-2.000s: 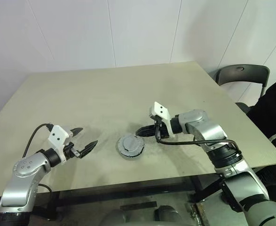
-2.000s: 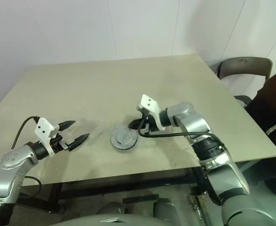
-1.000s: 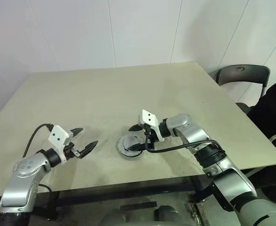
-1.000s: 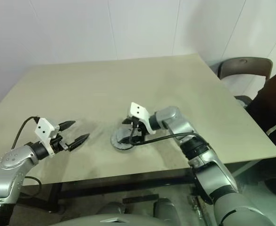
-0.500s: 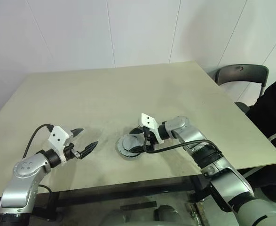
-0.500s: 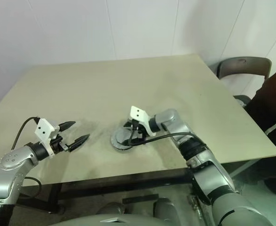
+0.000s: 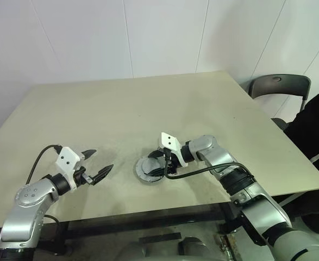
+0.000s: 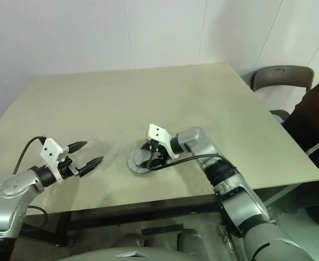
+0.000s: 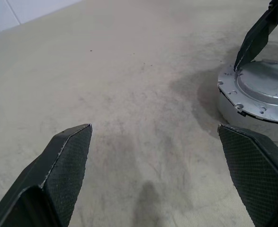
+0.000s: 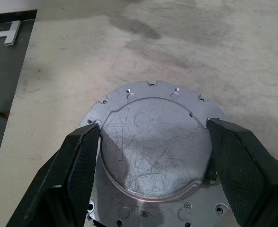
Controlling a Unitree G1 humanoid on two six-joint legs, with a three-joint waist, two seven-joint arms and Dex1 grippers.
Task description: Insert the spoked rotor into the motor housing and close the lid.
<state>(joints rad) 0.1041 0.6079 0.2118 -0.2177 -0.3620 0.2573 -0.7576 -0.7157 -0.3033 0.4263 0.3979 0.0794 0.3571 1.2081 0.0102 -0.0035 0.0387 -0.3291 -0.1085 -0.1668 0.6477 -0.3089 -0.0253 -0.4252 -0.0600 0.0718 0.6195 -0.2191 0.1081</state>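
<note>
The lid (image 10: 155, 156) sits on the motor housing (image 9: 252, 111) near the counter's (image 7: 148, 109) middle. The right gripper (image 10: 153, 161) straddles it, fingers spread, apparently touching its rim. Squeezing off-centre could skew the lid. The left gripper (image 7: 97, 163) is released, empty.

lid (image 10: 153, 151): flat round grey metal disc with a scratched, slightly raised centre and small screw holes round a notched rim; lies face-up and level on top of the motor housing, between the two fingers of the right hand (image 10: 153, 177), which stand at its opposite edges.
motor housing (image 9: 252, 109): low silver-grey cylinder standing upright on the tabletop (image 7: 121, 114) directly below the right hand, well apart from the left hand (image 7: 97, 166); its top is covered by the lid.
spoked rotor: cannot be seen with the lid on.
</note>
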